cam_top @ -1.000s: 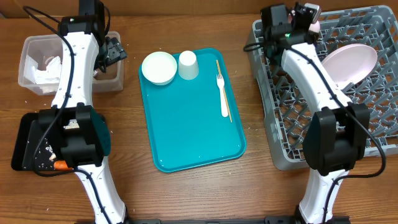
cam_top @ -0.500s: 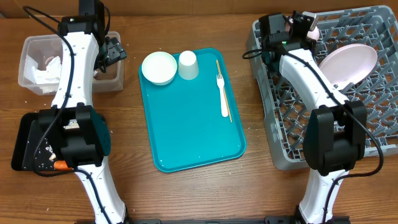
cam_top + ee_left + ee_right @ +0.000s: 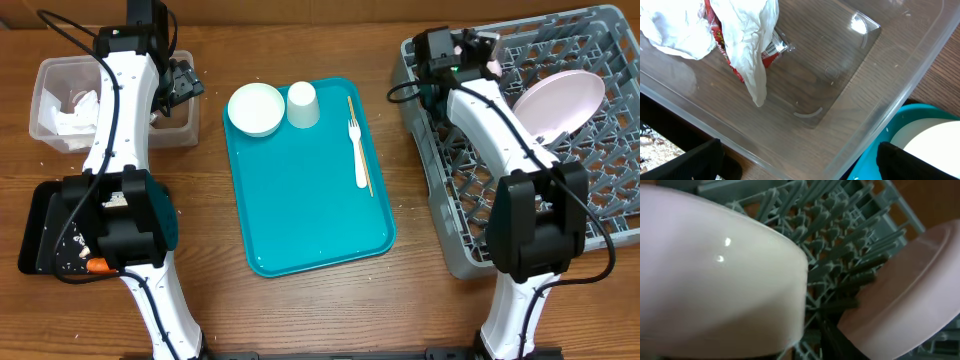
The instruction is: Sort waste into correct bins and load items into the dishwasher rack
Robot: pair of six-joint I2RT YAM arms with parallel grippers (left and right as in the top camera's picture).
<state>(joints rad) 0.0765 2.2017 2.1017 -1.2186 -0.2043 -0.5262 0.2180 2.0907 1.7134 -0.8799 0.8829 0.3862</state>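
A pale pink bowl [image 3: 715, 270] fills the left of the right wrist view, low over the pegs of the grey dishwasher rack [image 3: 600, 190]. My right gripper [image 3: 472, 47] is at the rack's back left corner with that bowl [image 3: 490, 62]. One dark finger [image 3: 840, 332] shows just right of the bowl's edge; the other is hidden. The pinkish plate [image 3: 560, 100] leans in the rack. My left gripper [image 3: 805, 170] hangs open over the clear tub [image 3: 45, 68], which holds napkins [image 3: 740, 35] and a red wrapper [image 3: 727, 57]. The black tray [image 3: 35, 235] holds crumbs and a carrot [image 3: 97, 266].
On the teal tray [image 3: 310, 220] between the arms lie a white bowl [image 3: 255, 108], a white cup [image 3: 302, 104], a white fork [image 3: 358, 155] and a thin wooden stick [image 3: 364, 165]. Bare wooden table surrounds it.
My right gripper has lowered the bowl at the rack's back left corner, and the rack has shifted slightly. The left arm has stayed still.
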